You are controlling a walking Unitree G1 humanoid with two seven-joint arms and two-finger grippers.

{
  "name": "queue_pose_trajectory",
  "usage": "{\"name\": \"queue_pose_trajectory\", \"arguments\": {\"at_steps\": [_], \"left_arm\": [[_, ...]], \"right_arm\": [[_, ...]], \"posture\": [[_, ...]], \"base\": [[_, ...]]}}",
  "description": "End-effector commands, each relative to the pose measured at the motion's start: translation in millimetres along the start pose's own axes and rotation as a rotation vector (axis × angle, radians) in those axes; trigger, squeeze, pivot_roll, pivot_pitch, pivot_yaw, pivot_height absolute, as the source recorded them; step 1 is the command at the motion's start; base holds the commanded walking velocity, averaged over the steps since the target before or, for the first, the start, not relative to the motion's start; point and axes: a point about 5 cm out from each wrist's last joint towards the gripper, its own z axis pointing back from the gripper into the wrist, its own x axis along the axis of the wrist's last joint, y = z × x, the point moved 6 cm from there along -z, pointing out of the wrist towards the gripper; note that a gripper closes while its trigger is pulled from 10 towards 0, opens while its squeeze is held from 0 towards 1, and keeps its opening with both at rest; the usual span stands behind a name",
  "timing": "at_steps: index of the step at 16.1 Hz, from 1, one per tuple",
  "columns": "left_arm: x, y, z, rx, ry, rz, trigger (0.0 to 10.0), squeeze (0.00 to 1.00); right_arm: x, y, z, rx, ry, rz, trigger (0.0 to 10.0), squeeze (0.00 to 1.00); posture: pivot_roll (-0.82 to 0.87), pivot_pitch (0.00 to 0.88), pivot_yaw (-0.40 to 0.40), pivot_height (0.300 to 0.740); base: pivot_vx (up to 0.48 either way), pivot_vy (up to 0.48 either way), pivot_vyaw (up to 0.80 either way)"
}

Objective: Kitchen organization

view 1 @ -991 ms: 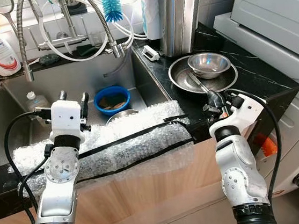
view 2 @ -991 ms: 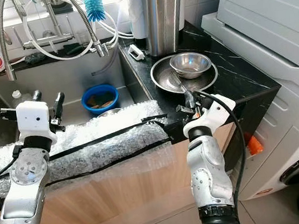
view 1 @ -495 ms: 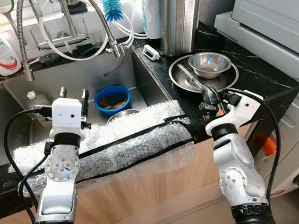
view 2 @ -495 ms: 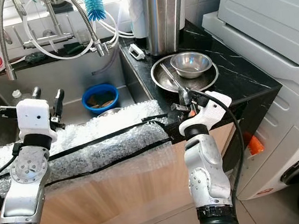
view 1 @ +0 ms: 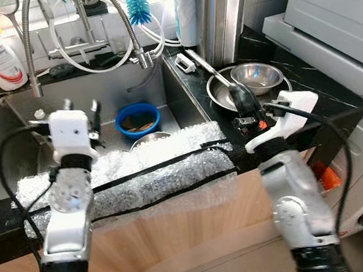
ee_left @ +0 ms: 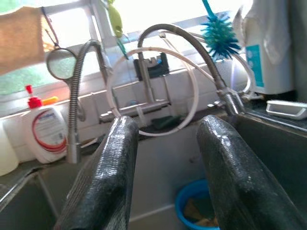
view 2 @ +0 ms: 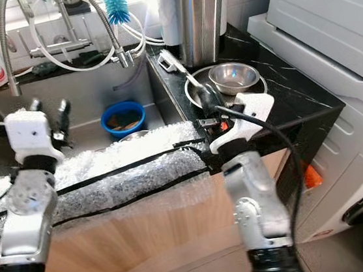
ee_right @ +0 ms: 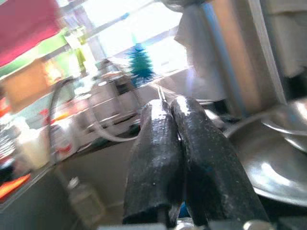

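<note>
While a long steel utensil [view 1: 212, 72] is being gripped by its lower end, the right pincer [view 1: 242, 103] is being held above the black desk [view 1: 321, 97], its fingers [ee_right: 158, 148] pressed together on the thin metal stem. The tool is being carried clear of the pan [view 1: 219, 93] and the bowl [view 1: 257, 77] sitting in it, both of which are lying just beyond the pincer. Its long axis is being pointed from the pincer toward 11 o'clock, so the free end is being angled at the tap [view 1: 140, 57] and the back corner of the sink [view 1: 12, 149]. What kind of utensil it is cannot be told.

The left pincer [view 1: 79, 109] is being hovered over the sink with its fingers [ee_left: 115, 167] spread apart and nothing between them. A blue bowl [view 1: 136, 118] is lying in the basin toward 3 o'clock of it, with bubble wrap [view 1: 153, 172] draped along the front rim.

Judged from this, a place for the utensil is being sought. The sink is lying toward 9 o'clock of the right pincer, and that arm, already loaded, is plainly the one to set the tool down.
</note>
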Motion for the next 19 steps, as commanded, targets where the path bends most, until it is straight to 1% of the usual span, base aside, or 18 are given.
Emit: {"name": "queue_pose_trajectory", "arguments": {"at_steps": [1, 3, 5, 6, 7, 8, 9, 10, 11, 12, 13, 14, 15, 16, 17, 18, 19], "left_arm": [[7.2, 4.7, -2.9, 0.006, -0.015, 0.013, 10.0, 0.00], [6.3, 4.3, -2.7, 0.005, -0.008, 0.021, 10.0, 0.00], [4.5, 6.8, -2.5, 0.015, 0.007, 0.063, 10.0, 0.00], [3.3, 9.8, -2.7, 0.023, 0.017, 0.093, 10.0, 0.00], [2.2, 11.4, -2.6, 0.025, 0.023, 0.114, 10.0, 0.00], [0.5, 14.0, -2.1, 0.027, 0.036, 0.152, 10.0, 0.00], [-0.3, 16.7, -2.1, 0.039, 0.043, 0.191, 10.0, 0.00], [-1.3, 19.0, -2.2, 0.049, 0.053, 0.228, 10.0, 0.00], [-3.7, 20.0, -2.0, 0.050, 0.073, 0.315, 10.0, 0.00], [-5.8, 18.7, -1.3, 0.035, 0.088, 0.372, 10.0, 0.00], [-8.1, 15.9, -0.4, 0.011, 0.104, 0.431, 10.0, 0.00], [-8.8, 12.3, 0.8, -0.016, 0.115, 0.524, 10.0, 0.00], [-8.4, 10.9, 1.7, -0.031, 0.119, 0.608, 10.0, 0.00], [-8.9, 8.1, 3.8, -0.063, 0.127, 0.707, 10.0, 0.00], [-9.6, 7.7, 4.6, -0.069, 0.130, 0.732, 10.0, 0.00], [-9.8, 6.1, 7.4, -0.093, 0.131, 0.812, 10.0, 0.00], [-9.6, 4.9, 10.3, -0.116, 0.130, 0.904, 10.0, 0.00]], "right_arm": [[6.6, 11.6, 1.4, 0.080, -0.001, 0.005, 10.0, 0.00], [9.2, 15.8, 5.2, 0.169, 0.036, 0.051, 10.0, 0.00], [11.9, 18.8, 12.9, 0.276, 0.089, 0.103, 10.0, 0.00], [11.0, 21.2, 20.3, 0.347, 0.130, 0.102, 10.0, 0.00], [9.7, 22.7, 25.5, 0.387, 0.155, 0.096, 10.0, 0.00], [6.9, 21.3, 34.3, 0.424, 0.186, 0.081, 10.0, 0.00], [6.1, 19.5, 37.2, 0.429, 0.193, 0.071, 10.0, 0.00], [6.8, 17.8, 38.8, 0.426, 0.189, 0.028, 10.0, 0.00], [9.0, 16.2, 40.2, 0.416, 0.168, -0.070, 10.0, 0.00], [9.7, 18.1, 43.3, 0.433, 0.163, -0.150, 10.0, 0.00], [10.2, 23.2, 48.9, 0.475, 0.168, -0.220, 10.0, 0.00], [10.2, 24.9, 54.4, 0.498, 0.173, -0.275, 10.0, 0.00], [9.8, 24.9, 58.1, 0.510, 0.178, -0.305, 10.0, 0.00], [12.1, 26.1, 61.8, 0.521, 0.170, -0.359, 10.0, 0.00], [12.8, 25.5, 62.6, 0.521, 0.165, -0.376, 10.0, 0.00], [13.8, 19.7, 62.5, 0.489, 0.148, -0.411, 10.0, 0.00], [10.6, 17.2, 62.7, 0.470, 0.153, -0.420, 10.0, 0.00]], "posture": [[-0.10, 0.000, 0.027, 0.740], [-0.10, 0.000, 0.025, 0.740], [-0.10, 0.000, 0.021, 0.740], [-0.10, 0.000, 0.019, 0.740], [-0.11, 0.000, 0.020, 0.740], [-0.10, 0.000, 0.017, 0.740], [-0.10, 0.000, 0.017, 0.740], [-0.10, 0.000, 0.015, 0.740], [-0.10, 0.000, 0.017, 0.740], [-0.10, 0.000, 0.017, 0.740], [-0.10, 0.000, 0.018, 0.740], [-0.10, 0.000, 0.018, 0.740], [-0.10, 0.000, 0.019, 0.740], [-0.10, 0.000, 0.020, 0.740], [-0.10, 0.000, 0.021, 0.740], [-0.10, 0.000, 0.020, 0.740], [-0.10, 0.000, 0.023, 0.740]], "base": [[0.000, 0.000, 0.00], [0.000, 0.000, 0.00], [0.000, 0.000, 0.00], [0.000, 0.000, 0.00], [0.000, 0.000, 0.00], [0.000, 0.000, 0.00], [0.000, 0.000, 0.00], [0.000, 0.000, 0.00], [0.000, 0.000, 0.00], [0.000, 0.000, 0.00], [0.000, 0.000, 0.00], [0.000, 0.000, 0.00], [0.000, 0.000, 0.00], [0.000, 0.000, 0.00], [0.000, 0.000, 0.00], [0.000, 0.000, 0.00], [0.000, 0.000, 0.00]]}}
